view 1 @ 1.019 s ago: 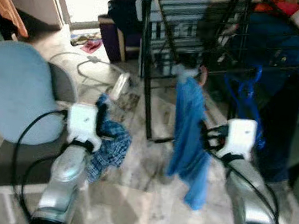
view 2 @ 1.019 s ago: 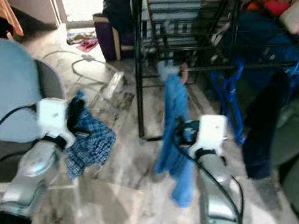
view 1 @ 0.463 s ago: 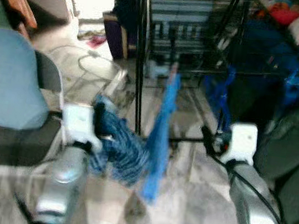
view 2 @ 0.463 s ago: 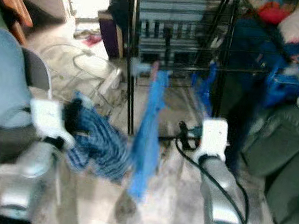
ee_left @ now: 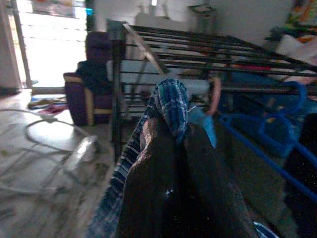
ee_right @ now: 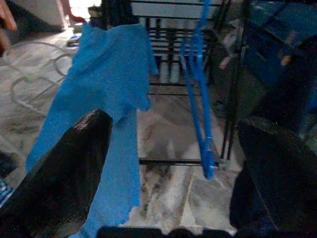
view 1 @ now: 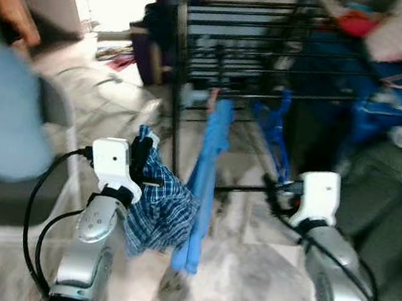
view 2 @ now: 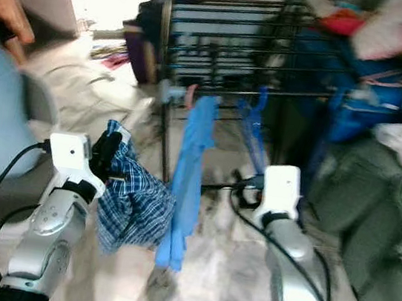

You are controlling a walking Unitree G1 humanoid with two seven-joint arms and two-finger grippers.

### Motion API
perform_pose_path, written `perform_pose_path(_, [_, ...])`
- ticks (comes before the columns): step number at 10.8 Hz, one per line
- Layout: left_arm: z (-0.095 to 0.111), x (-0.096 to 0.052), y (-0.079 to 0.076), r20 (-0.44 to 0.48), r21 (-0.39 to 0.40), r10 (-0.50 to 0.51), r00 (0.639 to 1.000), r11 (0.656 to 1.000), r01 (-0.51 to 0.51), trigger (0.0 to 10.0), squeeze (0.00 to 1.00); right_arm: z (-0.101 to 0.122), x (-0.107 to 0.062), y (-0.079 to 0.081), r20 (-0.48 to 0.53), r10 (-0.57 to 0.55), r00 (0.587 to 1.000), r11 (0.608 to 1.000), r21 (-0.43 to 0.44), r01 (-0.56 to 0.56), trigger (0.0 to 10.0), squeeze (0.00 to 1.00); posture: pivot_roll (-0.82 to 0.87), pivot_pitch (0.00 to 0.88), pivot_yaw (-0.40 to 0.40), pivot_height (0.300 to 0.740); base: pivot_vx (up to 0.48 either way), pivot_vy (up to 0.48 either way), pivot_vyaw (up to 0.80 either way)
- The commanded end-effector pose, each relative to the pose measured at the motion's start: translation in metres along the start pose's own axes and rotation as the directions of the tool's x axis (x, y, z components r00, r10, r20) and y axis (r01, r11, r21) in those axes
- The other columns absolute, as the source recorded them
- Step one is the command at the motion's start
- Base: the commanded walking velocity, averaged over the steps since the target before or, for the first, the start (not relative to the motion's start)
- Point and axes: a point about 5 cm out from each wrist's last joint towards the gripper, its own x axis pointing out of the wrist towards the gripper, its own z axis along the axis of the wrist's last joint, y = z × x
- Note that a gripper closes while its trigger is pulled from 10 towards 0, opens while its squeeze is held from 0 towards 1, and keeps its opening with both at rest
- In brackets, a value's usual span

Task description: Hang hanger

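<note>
The black drying rack [view 1: 275,49] stands at twelve o'clock, and on its near rail a blue garment [view 1: 204,181] already hangs from a pink-hooked hanger [view 1: 213,100], with an empty blue hanger [view 1: 275,131] dangling just beside it at one o'clock. Those crowd the rail, so I'd worry that anything swung in could snag the blue cloth or knock a loose hanger to the floor. The view is smeared with movement, which won't help aim.

The left gripper [view 1: 140,158], at nine o'clock, has its fingers [ee_left: 158,173] pinched together on a checked blue cloth [view 1: 156,212] that droops below it, touching the blue garment; whether a hanger sits inside it I can't tell. The right gripper [view 1: 275,198], at three o'clock, has its fingers [ee_right: 64,173] spread wide, holding nothing, pointed at the hanging blue hanger [ee_right: 198,89].
</note>
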Motion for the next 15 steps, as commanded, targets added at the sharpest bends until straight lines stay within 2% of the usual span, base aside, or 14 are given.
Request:
perform_pose_path(1, [0.003,0.002,-0.001,0.007,0.0,-0.019,1.0,1.0,0.019,10.0,0.0,0.007,-0.001,0.001,0.02,-0.002,1.0,1.0,0.007,0.002,10.0,0.0,-0.2,0.016,0.061,0.74,0.45,0.0,0.0])
perform_pose_path(2, [0.003,0.004,-0.005,0.005,-0.013,-0.035,0.999,0.999,0.035,10.0,0.0,0.007,-0.001,0.001,0.021,-0.003,1.0,1.0,0.006,0.003,10.0,0.0,-0.2,0.02,0.058,0.74,0.446,0.0,0.0])
perform_pose_path(3, [0.002,0.003,-0.008,0.003,-0.019,-0.044,0.999,0.999,0.044,10.0,0.0,0.008,-0.002,-0.001,0.031,-0.007,0.999,0.999,-0.035,0.009,10.0,0.0,-0.2,0.023,0.053,0.74,0.446,0.0,0.0])
perform_pose_path(6, [-0.003,0.0,-0.012,-0.017,-0.034,-0.05,0.999,0.998,0.049,10.0,0.0,0.013,0.002,-0.011,0.031,-0.029,0.999,0.999,-0.037,0.03,10.0,0.0,-0.21,0.038,0.043,0.74,0.449,0.0,0.0])
perform_pose_path(10, [-0.003,-0.001,-0.013,-0.02,-0.034,-0.066,0.998,0.997,0.065,10.0,0.0,0.012,0.001,-0.009,0.025,-0.026,0.999,0.999,-0.04,0.027,10.0,0.0,-0.21,0.044,0.044,0.74,0.422,0.0,0.0])
perform_pose_path(15, [-0.005,-0.004,-0.009,-0.034,-0.03,-0.028,0.999,0.999,0.027,10.0,0.0,0.008,0.002,-0.006,-0.006,0.023,1.0,0.999,-0.033,-0.023,10.0,0.0,-0.2,0.047,0.046,0.74,0.0,0.0,0.0])
